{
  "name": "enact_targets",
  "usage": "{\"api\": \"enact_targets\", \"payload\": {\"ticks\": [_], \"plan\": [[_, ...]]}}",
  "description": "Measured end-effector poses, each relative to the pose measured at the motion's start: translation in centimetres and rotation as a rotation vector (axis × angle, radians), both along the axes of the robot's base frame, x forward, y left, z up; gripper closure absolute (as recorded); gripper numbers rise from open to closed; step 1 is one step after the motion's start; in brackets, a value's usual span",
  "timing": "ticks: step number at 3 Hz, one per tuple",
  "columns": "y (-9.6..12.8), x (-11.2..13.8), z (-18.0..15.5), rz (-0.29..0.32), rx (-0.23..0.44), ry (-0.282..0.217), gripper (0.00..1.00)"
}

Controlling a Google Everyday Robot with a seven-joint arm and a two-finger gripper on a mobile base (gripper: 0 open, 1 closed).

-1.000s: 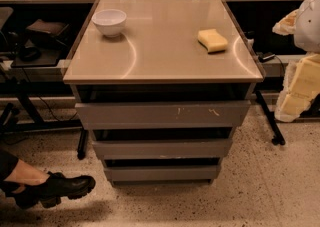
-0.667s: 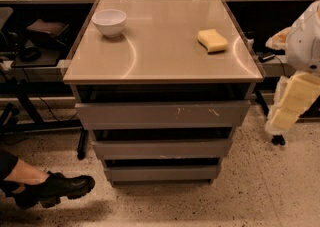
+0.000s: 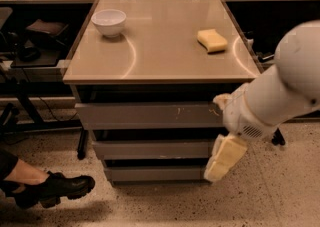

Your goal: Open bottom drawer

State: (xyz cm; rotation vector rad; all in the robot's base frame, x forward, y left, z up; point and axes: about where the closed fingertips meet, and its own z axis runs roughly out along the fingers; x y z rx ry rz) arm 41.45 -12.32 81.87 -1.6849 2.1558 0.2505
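1. Since a second ago, the big white arm has swung in from the right and come down low. The gripper now hangs in front of the right end of the cabinet, close to the floor.
2. I cannot tell if the claw is open or closed from this side.
3. The drawer is the lowest and smallest of the three grey ones. It looks shut, and it sits right under the middle drawer. The tip of the claw covers its right end.
4. The front of the bottom one is flat, with no handle to hold. I think the claw could slip off the edge and pull nothing.
5. The middle drawer is just above and very close. If the claw goes in a bit too high, it could catch that one and open the wrong one.
6. The thick part of the arm is right by the corner of the top drawer. A push there could bump the whole cabinet.
7. A white bowl and a yellow sponge sit on the table top. A hard bump could make the bowl slide.
8. A black shoe rests on the floor to the left, well apart for now. If that foot moves closer, it could get in the way.
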Motion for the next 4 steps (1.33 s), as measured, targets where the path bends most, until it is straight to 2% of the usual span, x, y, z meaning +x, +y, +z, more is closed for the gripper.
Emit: {"api": "enact_targets", "payload": {"ticks": [1, 2, 4], "plan": [[3.2, -1.3, -7.5, 0.002, 0.014, 0.049, 0.0], [5.2, -2.3, -13.2, -0.003, -0.006, 0.083, 0.0], [5.2, -2.4, -13.4, -0.011, -0.007, 0.079, 0.0]]}}
